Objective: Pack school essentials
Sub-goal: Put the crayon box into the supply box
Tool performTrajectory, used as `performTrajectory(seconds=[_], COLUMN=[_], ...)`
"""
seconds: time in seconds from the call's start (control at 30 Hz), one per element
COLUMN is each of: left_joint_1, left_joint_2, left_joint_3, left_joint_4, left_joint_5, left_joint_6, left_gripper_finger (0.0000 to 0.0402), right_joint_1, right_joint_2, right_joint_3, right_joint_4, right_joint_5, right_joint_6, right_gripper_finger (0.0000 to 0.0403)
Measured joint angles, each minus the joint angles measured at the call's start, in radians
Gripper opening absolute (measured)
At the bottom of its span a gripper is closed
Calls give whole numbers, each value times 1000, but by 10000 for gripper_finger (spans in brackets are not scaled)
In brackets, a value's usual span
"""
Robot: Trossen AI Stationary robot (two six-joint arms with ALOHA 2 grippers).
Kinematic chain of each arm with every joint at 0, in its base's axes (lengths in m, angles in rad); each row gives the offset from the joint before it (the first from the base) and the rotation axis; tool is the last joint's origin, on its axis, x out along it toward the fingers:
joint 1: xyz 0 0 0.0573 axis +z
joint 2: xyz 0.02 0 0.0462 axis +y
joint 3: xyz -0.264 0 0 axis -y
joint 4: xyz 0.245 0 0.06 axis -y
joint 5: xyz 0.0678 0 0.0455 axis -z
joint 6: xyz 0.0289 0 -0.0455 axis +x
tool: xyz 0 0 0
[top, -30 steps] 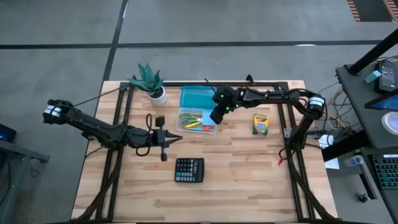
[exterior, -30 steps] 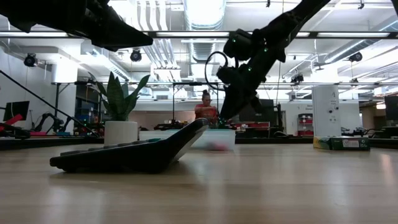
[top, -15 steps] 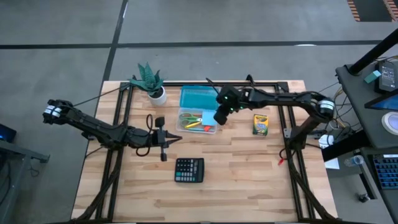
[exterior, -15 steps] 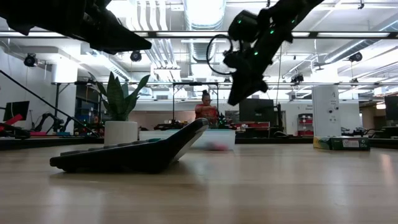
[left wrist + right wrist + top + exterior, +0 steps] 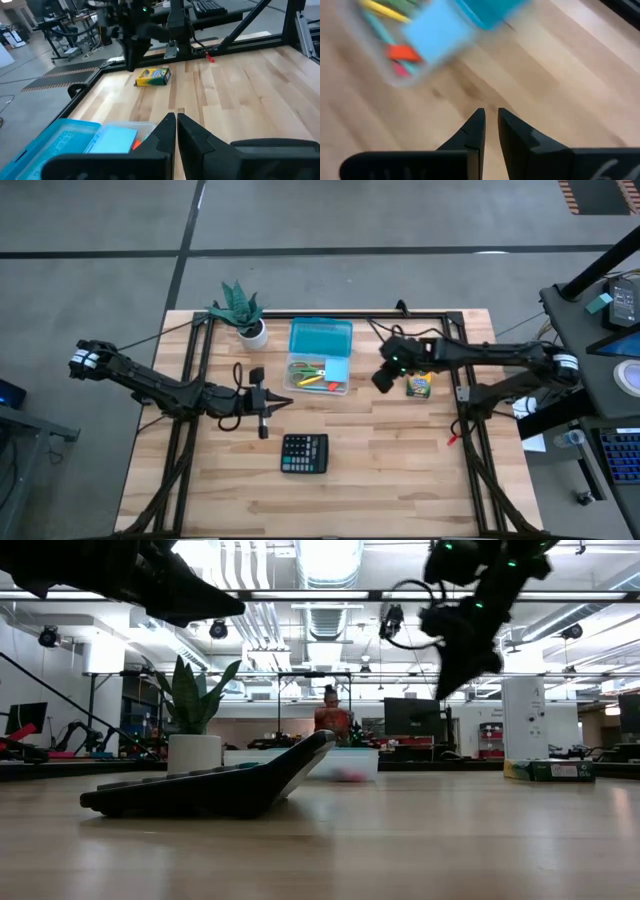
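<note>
Between the clear box (image 5: 320,373) and the yellow crayon box (image 5: 418,381), the right gripper (image 5: 383,379) hangs above bare wood, its fingers (image 5: 476,128) nearly together with a thin gap and nothing in them. Pencils, scissors and a light-blue note pad (image 5: 336,369) lie inside the clear box. Nearer the calculator (image 5: 304,452), the left gripper (image 5: 283,405) waits, fingers pressed together and empty.

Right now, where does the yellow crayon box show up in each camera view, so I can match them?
High view: crayon box lies right of center, just beside the right gripper.
Low view: far right on the table, a low box.
Left wrist view: upper middle, on the wood.
Right wrist view: not in it.
Shared landmark: the clear case holding the light-blue note pad.
</note>
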Motion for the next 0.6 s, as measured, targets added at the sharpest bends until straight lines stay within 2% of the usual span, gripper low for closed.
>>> performTrajectory(seconds=[0.17,0.3,0.43,0.6], left_joint_1=[0,0,0,0], left_joint_2=[0,0,0,0], left_joint_3=[0,0,0,0], left_joint_4=[8,8,8,8], left_joint_5=[0,0,0,0], left_joint_6=[0,0,-1,-1], left_gripper_finger=[0,0,0,0], right_joint_1=[4,4,3,3], right_joint_2=[-84,-118,-127,-109], right_joint_3=[-103,-198,-260,-269], right_joint_4=[-156,-232,-229,-230], right_joint_5=[154,189,188,187], right_joint_6=[227,381,474,538], right_gripper_finger=[40,49,86,150])
